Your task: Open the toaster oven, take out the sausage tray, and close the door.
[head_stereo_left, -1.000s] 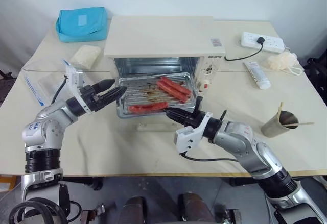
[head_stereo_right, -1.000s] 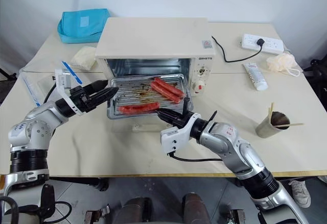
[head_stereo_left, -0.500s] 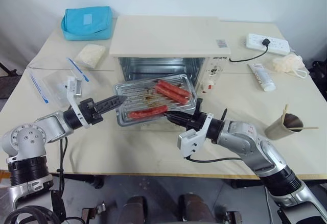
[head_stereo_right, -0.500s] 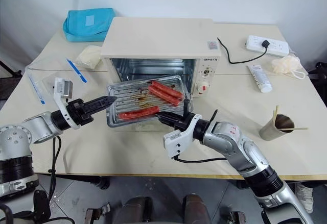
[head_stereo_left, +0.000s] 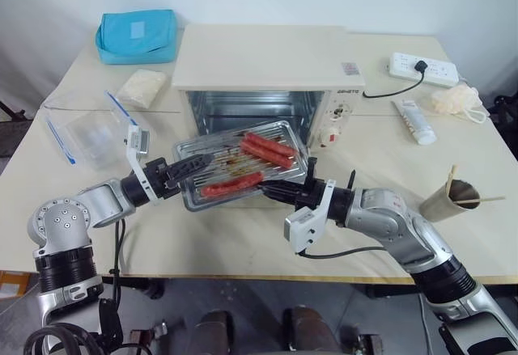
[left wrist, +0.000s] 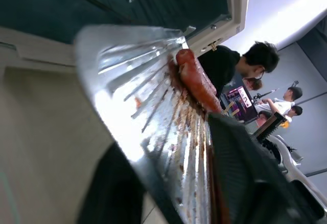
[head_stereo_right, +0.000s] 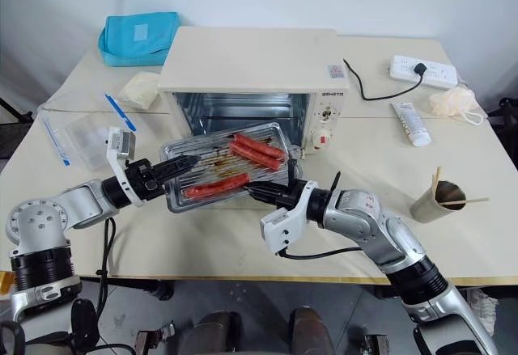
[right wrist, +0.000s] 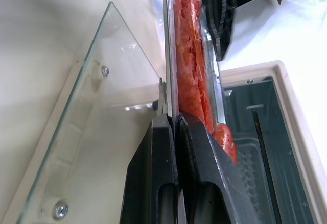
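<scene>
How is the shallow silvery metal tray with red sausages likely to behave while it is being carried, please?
The shallow silvery metal tray probably stays stiff when held by two edges. It sits tilted, so the round red sausages may roll. Its greasy-looking surface could be slippery in the left gripper and right gripper.

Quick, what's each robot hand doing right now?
Left gripper: open around the sausage tray.
Right gripper: shut on the same tray's near edge.

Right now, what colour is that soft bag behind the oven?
The bag is light blue, almost turquoise. It shows best in the left eye view.
</scene>
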Available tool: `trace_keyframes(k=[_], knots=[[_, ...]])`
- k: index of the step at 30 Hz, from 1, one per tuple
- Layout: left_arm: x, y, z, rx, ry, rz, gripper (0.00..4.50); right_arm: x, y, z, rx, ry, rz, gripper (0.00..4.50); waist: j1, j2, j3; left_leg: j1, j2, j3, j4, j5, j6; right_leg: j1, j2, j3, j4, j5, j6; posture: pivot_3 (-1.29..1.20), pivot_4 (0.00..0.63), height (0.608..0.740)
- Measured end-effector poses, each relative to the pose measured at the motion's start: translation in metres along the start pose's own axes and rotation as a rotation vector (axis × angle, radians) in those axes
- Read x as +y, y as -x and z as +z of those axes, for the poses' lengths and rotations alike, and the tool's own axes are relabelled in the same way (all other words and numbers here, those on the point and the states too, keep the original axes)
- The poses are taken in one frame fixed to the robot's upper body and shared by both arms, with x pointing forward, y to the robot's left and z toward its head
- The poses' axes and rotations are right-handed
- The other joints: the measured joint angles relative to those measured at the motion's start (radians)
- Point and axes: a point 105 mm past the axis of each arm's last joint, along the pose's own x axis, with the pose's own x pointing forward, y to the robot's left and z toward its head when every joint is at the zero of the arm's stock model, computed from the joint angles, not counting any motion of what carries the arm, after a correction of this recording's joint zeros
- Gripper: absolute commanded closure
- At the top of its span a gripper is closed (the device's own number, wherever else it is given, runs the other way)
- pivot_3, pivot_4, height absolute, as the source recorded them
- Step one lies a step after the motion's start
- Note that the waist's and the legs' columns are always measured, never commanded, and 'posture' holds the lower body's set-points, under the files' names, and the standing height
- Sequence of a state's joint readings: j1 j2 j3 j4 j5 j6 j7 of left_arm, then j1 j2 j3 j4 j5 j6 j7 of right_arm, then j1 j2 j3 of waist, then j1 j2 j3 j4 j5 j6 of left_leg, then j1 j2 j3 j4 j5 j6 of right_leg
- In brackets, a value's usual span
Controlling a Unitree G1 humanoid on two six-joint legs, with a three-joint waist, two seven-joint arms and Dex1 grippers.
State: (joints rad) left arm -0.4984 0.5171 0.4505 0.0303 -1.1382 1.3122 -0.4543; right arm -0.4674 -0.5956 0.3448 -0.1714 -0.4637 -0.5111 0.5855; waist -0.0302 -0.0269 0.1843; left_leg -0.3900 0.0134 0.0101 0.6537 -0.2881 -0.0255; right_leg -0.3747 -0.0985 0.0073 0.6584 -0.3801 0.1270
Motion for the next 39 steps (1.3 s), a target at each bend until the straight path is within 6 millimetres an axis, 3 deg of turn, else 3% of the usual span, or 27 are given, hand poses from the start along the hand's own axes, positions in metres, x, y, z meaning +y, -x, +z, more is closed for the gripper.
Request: trace_keyframes(k=[3,8,14,20,25,28,33,38,39], knots=[[-0.002,0.001,-0.001,-0.016,0.057,-0.038,4.49,0.004,0.0,-0.002,0.0,-0.006,0.017,4.5,0.0,0.0,0.0,0.0,0.0,0.0,0.0,0.0,0.0,0.0,0.0,0.0,0.0,0.0,0.0,0.0,0.15,0.74],[-0.006,0.007,-0.005,-0.015,0.151,-0.079,4.49,0.003,0.001,0.0,-0.027,-0.064,0.025,4.5,-0.003,0.0,0.0,0.0,0.001,0.0,0.0,0.0,0.0,0.0,0.0,0.0,0.0,0.0,0.0,0.0,0.15,0.74],[0.001,0.019,-0.008,-0.072,0.254,-0.058,4.5,0.002,0.005,0.003,-0.063,-0.168,0.029,2.64,-0.001,0.0,0.0,0.001,0.001,0.0,0.0,0.0,0.0,0.0,-0.004,0.0,0.0,0.0,0.0,0.0,0.15,0.74],[0.019,0.063,-0.025,-0.206,0.445,0.014,4.5,0.004,0.037,-0.005,-0.041,-0.421,0.034,0.7,-0.003,0.0,0.0,0.001,0.001,-0.001,-0.002,-0.001,0.0,0.002,-0.007,0.0,-0.001,0.0,0.0,0.0,0.15,0.74],[0.017,0.096,-0.045,-0.313,0.493,0.064,4.5,0.014,0.066,-0.018,0.018,-0.553,0.101,0.7,0.002,0.0,0.0,0.004,0.0,-0.002,-0.002,-0.002,0.002,0.007,-0.012,-0.001,-0.007,0.0,-0.001,0.0,0.15,0.74],[0.017,0.108,-0.052,-0.431,0.51,0.061,4.5,0.023,0.076,-0.03,0.057,-0.64,0.111,1.25,0.003,0.0,0.0,0.009,0.0,-0.004,-0.003,-0.003,0.004,0.016,-0.012,-0.005,-0.013,0.002,-0.003,0.0,0.15,0.74],[0.015,0.129,-0.062,-0.606,0.507,0.103,4.5,0.045,0.096,-0.058,0.18,-0.811,0.135,2.83,0.003,0.0,0.0,0.01,-0.001,-0.004,-0.004,-0.004,0.005,0.019,-0.013,-0.005,-0.019,0.003,-0.003,0.0,0.15,0.74],[0.012,0.147,-0.069,-0.779,0.512,0.14,4.5,0.061,0.102,-0.072,0.252,-0.944,0.147,4.42,0.002,0.0,0.0,0.01,-0.001,-0.004,-0.005,-0.004,0.004,0.02,-0.012,-0.005,-0.023,0.003,-0.003,0.0,0.15,0.74],[0.012,0.151,-0.072,-0.808,0.517,0.15,4.5,0.065,0.103,-0.074,0.263,-0.962,0.149,4.47,0.001,0.0,0.0,0.01,-0.001,-0.003,-0.005,-0.005,0.005,0.02,-0.012,-0.005,-0.023,0.003,-0.003,0.0,0.15,0.74]])
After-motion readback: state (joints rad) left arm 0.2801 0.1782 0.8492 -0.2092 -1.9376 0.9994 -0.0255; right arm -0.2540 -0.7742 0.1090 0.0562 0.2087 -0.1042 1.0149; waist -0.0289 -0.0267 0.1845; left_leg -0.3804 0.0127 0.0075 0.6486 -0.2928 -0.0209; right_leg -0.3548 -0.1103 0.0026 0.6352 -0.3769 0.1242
